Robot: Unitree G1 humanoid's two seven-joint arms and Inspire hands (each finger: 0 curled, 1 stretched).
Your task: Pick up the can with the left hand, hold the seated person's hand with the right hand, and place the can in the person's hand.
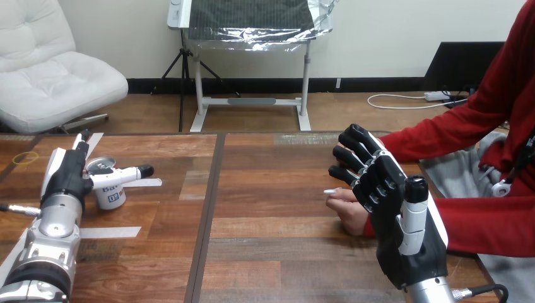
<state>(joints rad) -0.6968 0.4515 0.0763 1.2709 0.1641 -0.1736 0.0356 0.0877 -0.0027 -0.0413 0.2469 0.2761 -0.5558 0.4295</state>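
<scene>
A small white can (pixel 111 196) with a silver top stands upright on the table's left part. My left hand (pixel 65 173) is just left of it, open. Its fingers point away, and its thumb (pixel 128 174) lies across the can's near side below the rim. On the right, my right hand (pixel 385 189) shows its palm, open, with relaxed fingers reaching up and left and the thumb raised. The person's hand (pixel 348 207) rests on the table right behind it, partly hidden. I cannot tell whether the two touch.
The person's red-sleeved arms (pixel 441 136) come in from the right edge. White tape strips (pixel 110 231) lie on the wooden table (pixel 265 252) near the can. A dark seam (pixel 211 208) runs down the table between the can and the person's hand.
</scene>
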